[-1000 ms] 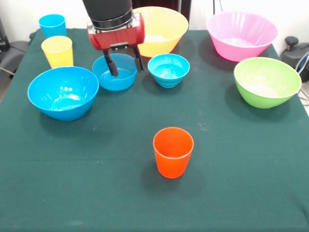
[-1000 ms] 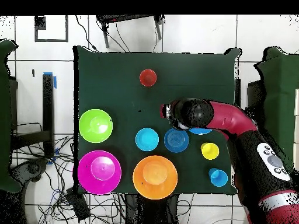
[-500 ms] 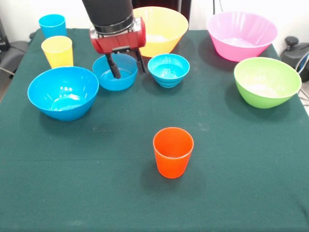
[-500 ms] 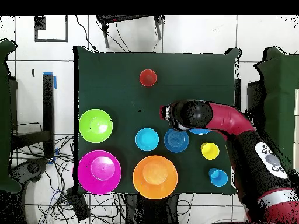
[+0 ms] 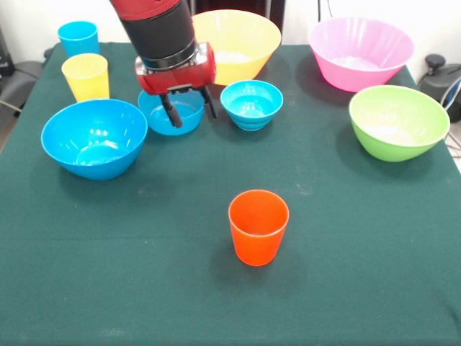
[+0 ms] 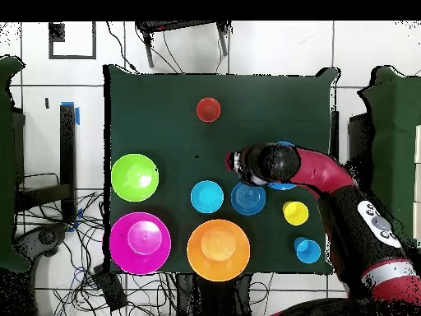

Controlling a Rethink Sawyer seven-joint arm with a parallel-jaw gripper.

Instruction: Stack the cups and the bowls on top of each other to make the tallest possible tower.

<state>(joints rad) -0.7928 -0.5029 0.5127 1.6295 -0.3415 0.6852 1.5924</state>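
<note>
We see our red and black gripper (image 5: 189, 109) with its two dark fingers spread apart and holding nothing, hanging above the table in front of the small smooth sky-blue plastic bowl (image 5: 171, 114). Both fingers appear to hang outside its rim, one of them toward the small ridged blue bowl (image 5: 251, 104), which stands just beside at three o'clock of the gripper in the front view. We judge that the coming move turns on this position: nothing lies between the open fingers, so closing them would pinch only air; we cannot be sure how low the fingers reach.

No tower exists yet; every piece stands alone on the dark green cloth table (image 5: 346, 259). In the front view the medium glossy blue bowl (image 5: 94, 138) sits at eight o'clock of the gripper, the yellow tumbler (image 5: 86, 76) at ten o'clock with the sky-blue tumbler (image 5: 78, 37) behind it, and the large yellow-orange bowl (image 5: 239, 45) at one o'clock. The large pink bowl (image 5: 360, 53) and the green bowl (image 5: 398, 122) lie well apart, off toward three o'clock. The smooth orange-red cup (image 5: 258, 226) stands alone at five o'clock.

From overhead, the arm (image 6: 329, 177) reaches in from the lower right, its head over the edge of the small blue bowl.
</note>
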